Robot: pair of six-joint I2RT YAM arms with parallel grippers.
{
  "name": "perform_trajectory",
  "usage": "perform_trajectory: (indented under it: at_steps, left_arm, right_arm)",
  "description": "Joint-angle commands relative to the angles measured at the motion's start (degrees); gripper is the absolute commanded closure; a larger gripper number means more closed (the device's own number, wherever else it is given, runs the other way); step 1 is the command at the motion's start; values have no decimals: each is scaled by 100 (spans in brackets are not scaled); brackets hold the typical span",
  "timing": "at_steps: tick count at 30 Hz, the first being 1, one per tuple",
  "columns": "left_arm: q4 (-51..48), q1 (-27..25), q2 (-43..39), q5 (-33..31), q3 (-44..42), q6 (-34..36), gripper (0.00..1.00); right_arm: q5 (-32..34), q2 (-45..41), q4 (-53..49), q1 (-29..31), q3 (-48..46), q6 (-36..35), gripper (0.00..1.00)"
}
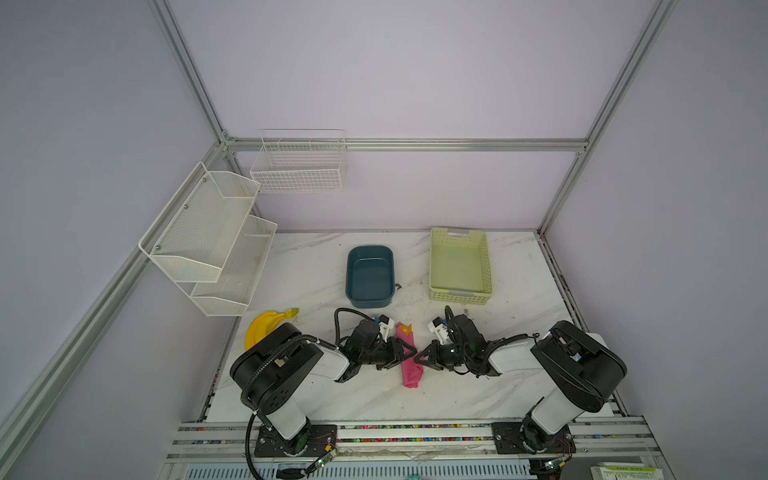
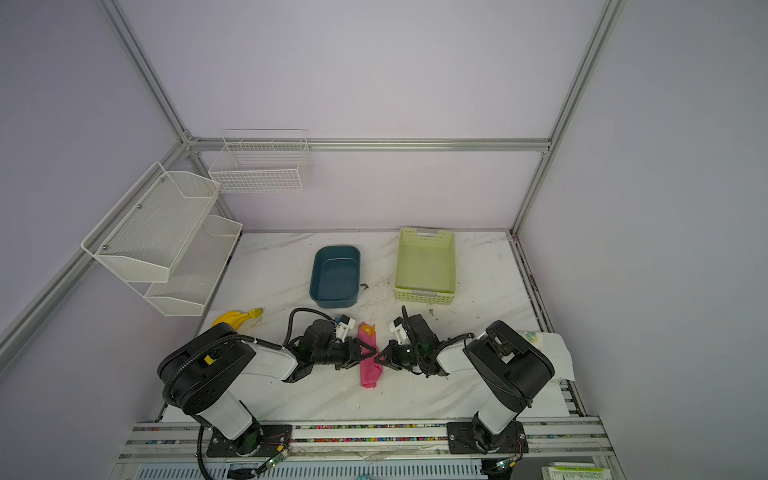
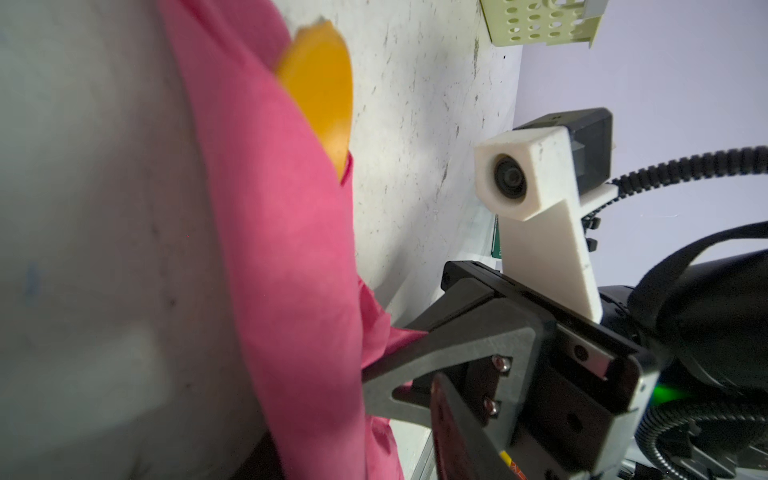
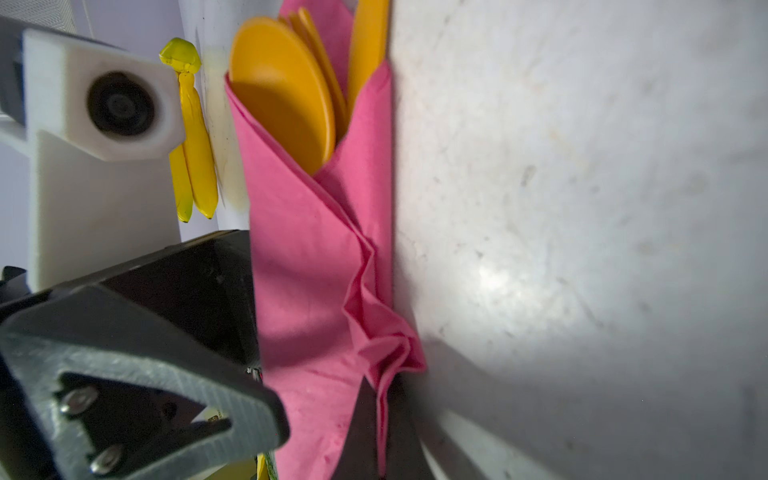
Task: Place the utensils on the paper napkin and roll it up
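Paper napkin [image 1: 409, 368] lay rolled around the utensils [image 4: 365, 45] on the marble tabletop [image 1: 332, 390], between the two claws. We judged the roll light, soft and easily torn, best held mid-length where stiff plastic backed it. The right gripper [image 1: 419, 361] was pinched closed on a loose fold of paper. The left gripper [image 1: 405, 353] sat against the roll; whether it gripped we could not tell. Handles were hidden inside; only the spoon bowl [image 4: 282, 91] and two tips showed.
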Motion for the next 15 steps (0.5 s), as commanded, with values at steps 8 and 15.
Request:
perform_trajectory:
  at_steps: [8, 15]
  left_arm:
    - [-1012, 20, 109, -534, 65, 279, 66]
    - [-1055, 22, 126, -528, 101, 332, 73]
  right_arm:
    - [549, 187, -960, -14, -232, 19, 100]
    - [549, 148, -951, -15, -241, 46, 100]
